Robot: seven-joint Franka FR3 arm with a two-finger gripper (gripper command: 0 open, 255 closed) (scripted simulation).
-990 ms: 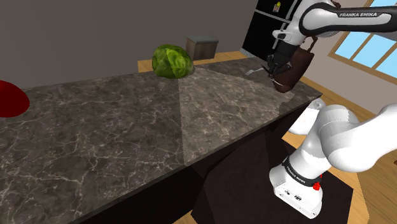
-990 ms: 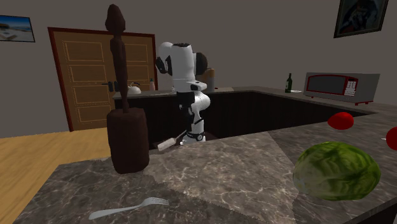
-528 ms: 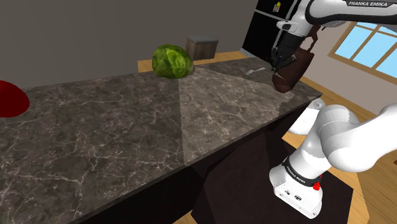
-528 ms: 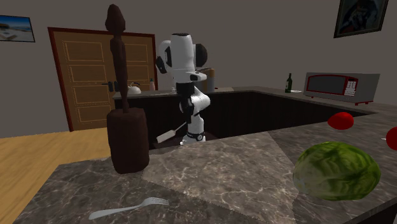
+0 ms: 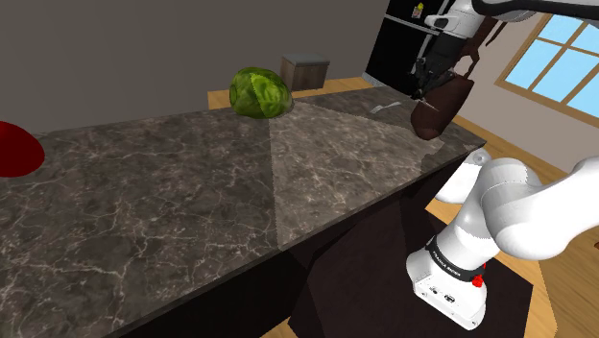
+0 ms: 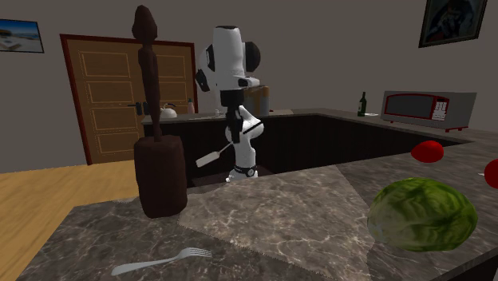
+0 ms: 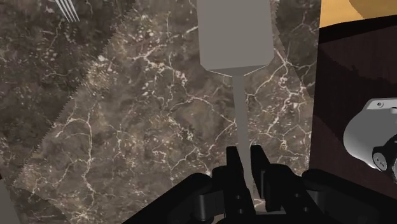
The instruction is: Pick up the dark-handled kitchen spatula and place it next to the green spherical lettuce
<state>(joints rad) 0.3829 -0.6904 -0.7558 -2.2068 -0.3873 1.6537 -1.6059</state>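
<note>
The arm has climbed since a moment ago, and the spatula (image 7: pixel 235 38) has gone up with it, now well clear of the tabletop (image 5: pixel 192 192). I've got the jaws clamped on its thin grey shaft, blade out ahead. It hangs above the tabletop's end near the brown holder (image 6: pixel 162 180), with the lettuce (image 5: pixel 259 92) well apart. The lift looks done to me, so the carry across comes next.

You have open marble counter (image 5: pixel 240 182) across the shoulder view's middle up to the lettuce (image 5: pixel 260 92), while the brown block (image 5: pixel 443 110) and the fork (image 5: pixel 387 106) crowd the frame's upper right.
</note>
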